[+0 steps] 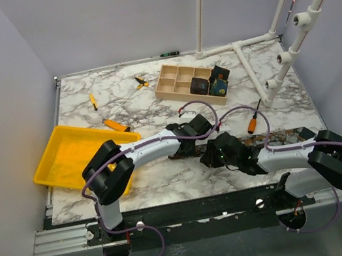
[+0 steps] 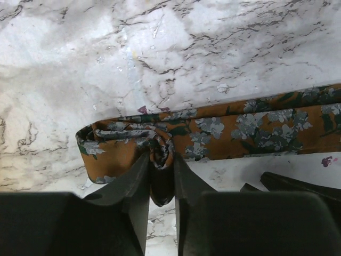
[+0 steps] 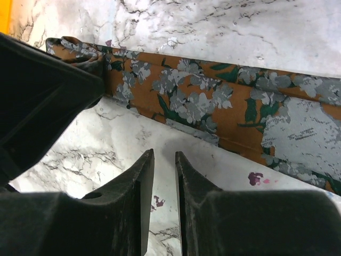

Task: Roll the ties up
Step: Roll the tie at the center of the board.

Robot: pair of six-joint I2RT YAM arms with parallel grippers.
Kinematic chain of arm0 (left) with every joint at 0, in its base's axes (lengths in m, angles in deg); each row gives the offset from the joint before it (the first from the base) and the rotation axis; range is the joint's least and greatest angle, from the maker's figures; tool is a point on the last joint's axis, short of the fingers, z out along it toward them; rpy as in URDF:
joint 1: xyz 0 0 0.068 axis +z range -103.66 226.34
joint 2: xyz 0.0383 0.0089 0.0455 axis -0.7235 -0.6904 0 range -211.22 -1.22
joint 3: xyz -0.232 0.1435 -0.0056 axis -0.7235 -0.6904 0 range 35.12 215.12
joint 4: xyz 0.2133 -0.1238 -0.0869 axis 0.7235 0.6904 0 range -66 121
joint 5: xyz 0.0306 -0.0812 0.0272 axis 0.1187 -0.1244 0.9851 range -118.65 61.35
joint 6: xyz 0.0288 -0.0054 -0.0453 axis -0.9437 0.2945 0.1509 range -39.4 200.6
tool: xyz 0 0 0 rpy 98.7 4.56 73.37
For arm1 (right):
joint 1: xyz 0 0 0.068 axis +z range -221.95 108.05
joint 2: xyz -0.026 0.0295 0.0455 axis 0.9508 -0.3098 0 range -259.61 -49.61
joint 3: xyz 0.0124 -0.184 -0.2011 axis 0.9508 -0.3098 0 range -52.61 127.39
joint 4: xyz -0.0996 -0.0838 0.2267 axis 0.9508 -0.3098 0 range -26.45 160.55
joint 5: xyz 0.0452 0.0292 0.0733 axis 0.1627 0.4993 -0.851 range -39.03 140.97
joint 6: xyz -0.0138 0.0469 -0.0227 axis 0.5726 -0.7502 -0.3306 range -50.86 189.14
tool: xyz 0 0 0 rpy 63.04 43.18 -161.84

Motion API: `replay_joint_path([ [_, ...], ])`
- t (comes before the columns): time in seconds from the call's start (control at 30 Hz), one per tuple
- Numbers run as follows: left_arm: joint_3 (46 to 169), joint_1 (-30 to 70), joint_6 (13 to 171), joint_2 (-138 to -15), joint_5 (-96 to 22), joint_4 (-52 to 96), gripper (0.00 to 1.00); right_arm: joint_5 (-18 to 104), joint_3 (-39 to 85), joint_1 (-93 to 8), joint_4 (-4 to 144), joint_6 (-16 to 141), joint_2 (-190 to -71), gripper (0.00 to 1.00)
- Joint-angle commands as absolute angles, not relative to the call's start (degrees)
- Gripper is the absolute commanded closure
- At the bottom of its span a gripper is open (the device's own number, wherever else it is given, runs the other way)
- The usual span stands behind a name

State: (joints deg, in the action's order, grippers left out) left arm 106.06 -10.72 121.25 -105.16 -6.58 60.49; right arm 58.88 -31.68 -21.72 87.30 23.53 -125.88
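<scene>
Marble-patterned tabletop (image 1: 167,181) is seen from above, closed in by pale walls. On it the rust-brown floral tie (image 1: 290,136) is laid out lengthwise near the front edge.

The narrow end of the tie is pinched by the left gripper (image 2: 161,160), with a gathered fold of cloth caught between the fingers and a first loose loop formed beside them. The right gripper (image 3: 164,157) is held over bare marble just beside the strip. Its fingers stand a narrow slit apart and nothing is held between them.

The start of the roll is judged to be the step in hand. It would be done well if the core were kept tight and square to the strip. The long tail should be pressed flat by the free claw so that the cloth is wound evenly and not skewed.

The pinched fold is shown only by the left wrist view; from above it is hidden under both wrists. The wooden organiser (image 1: 172,78) with two dark rolled ties (image 1: 200,86) and an orange-handled screwdriver (image 1: 116,124) are shown only by the overhead view; the yellow tray's edge is also shown by the right wrist view. The wider run of the tie (image 3: 213,106) is best seen in the right wrist view.
</scene>
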Motion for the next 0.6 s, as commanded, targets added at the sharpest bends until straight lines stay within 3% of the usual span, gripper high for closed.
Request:
replay_joint_path([
  [0.0, 109.7, -11.6, 122.0, -107.8, -5.6, 61.1, 0.71, 61.2, -33.2, -21.9, 85.3, 23.3, -123.2, 0.73],
  [0.4, 112.0, -11.8, 121.2, -107.7, -6.9, 61.0, 0.46, 60.8, -33.8, -21.9, 83.5, 22.9, -119.8, 0.72],
  [0.57, 110.4, -11.7, 120.8, -104.0, -6.9, 61.1, 0.36, 60.0, -32.3, -21.9, 81.7, 22.5, -118.0, 0.61],
])
